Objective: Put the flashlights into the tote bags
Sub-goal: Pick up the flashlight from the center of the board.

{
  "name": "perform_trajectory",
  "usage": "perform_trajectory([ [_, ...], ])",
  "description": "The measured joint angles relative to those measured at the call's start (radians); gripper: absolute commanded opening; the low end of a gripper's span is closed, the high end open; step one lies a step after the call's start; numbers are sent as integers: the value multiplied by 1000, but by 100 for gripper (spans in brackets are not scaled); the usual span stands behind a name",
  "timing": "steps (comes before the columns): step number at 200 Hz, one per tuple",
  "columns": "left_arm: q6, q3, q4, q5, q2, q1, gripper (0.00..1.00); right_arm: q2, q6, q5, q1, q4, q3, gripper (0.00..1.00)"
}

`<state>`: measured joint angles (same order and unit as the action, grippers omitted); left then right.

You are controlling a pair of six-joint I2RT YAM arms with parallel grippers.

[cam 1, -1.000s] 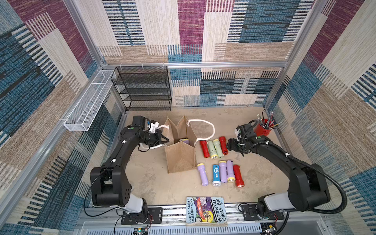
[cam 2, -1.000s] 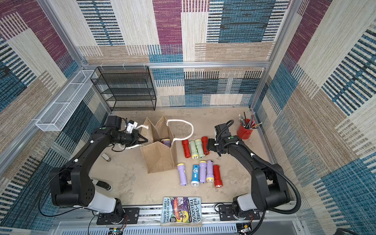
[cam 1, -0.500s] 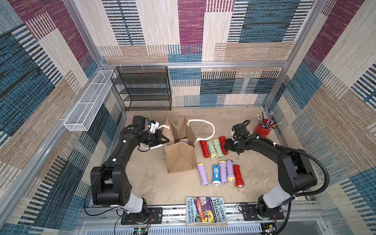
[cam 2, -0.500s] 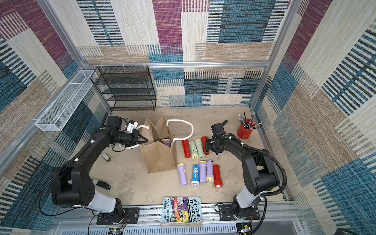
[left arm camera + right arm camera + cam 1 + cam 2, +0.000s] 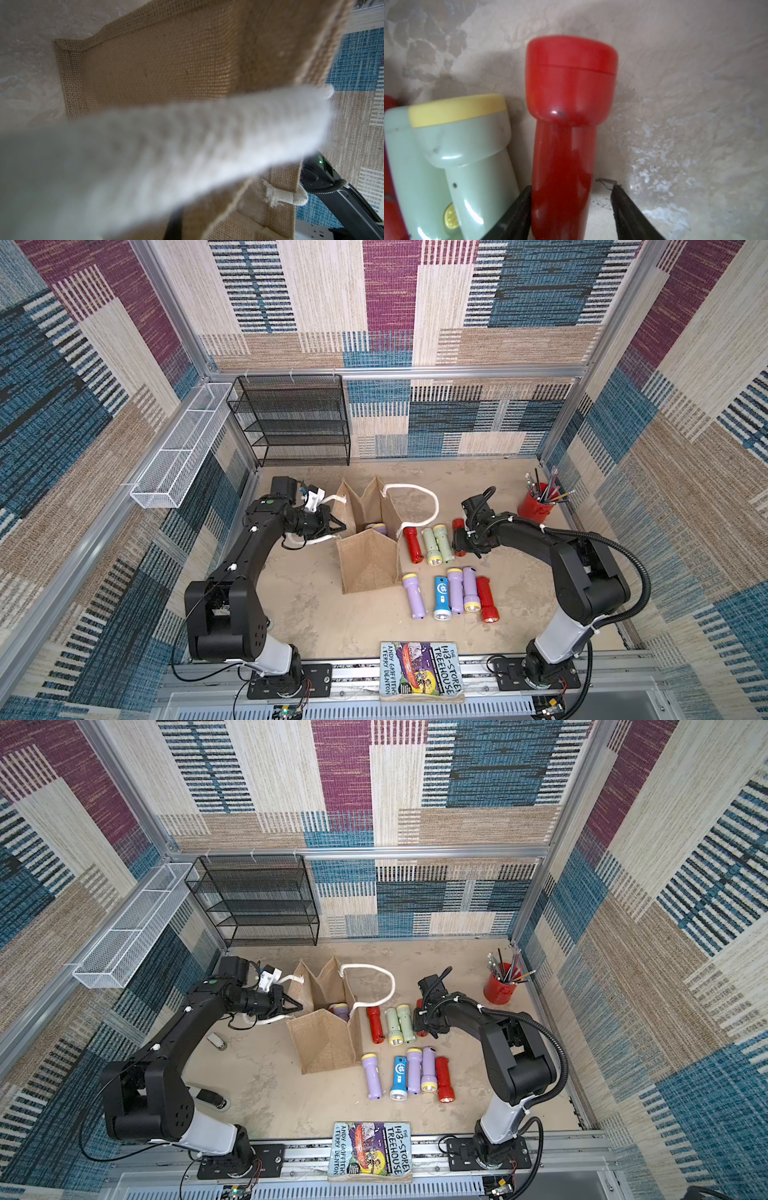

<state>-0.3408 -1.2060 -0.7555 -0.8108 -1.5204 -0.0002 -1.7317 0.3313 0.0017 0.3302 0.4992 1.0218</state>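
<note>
1. The right gripper straddles the barrel of a red flashlight with its jaws parted. One finger touches the barrel and the other stands clear, so nothing is clamped yet.
2. In a top view that flashlight lies on the table at 3 o'clock from the tote bag.
3. The left gripper, at 9 o'clock from the bag, is clenched on the white rope handle.
4. The flashlight looks like glossy hard plastic: probably light, stiff, round enough to roll and slick enough to slip.
5. The mid-barrel is the likely place to grip, with the flared head acting as a stop.
6. A pale green flashlight lies just beside it, leaving that finger little room.
7. The burlap bag is soft and would likely sag if released. One lilac flashlight is already inside.
8. The book, at 5 o'clock from the bag, reads "The 143-Storey Treehouse, Andy Griffiths & Terry Denton".
9. The blue flashlight bears a white round mark, unreadable. The red one shows no label.
</note>
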Motion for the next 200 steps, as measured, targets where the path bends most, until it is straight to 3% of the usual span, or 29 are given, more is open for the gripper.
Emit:
perform_trajectory([
  [90, 0, 0, 0, 0, 0, 0, 3, -4, -18, 73, 10, -10, -18, 41],
  [137, 0, 0, 0, -2, 0, 0, 3, 61, -18, 77, 9, 56, -25, 38],
  [200, 0, 0, 0, -3, 10, 0, 3, 201, -18, 58, 14, 166, 200, 36],
])
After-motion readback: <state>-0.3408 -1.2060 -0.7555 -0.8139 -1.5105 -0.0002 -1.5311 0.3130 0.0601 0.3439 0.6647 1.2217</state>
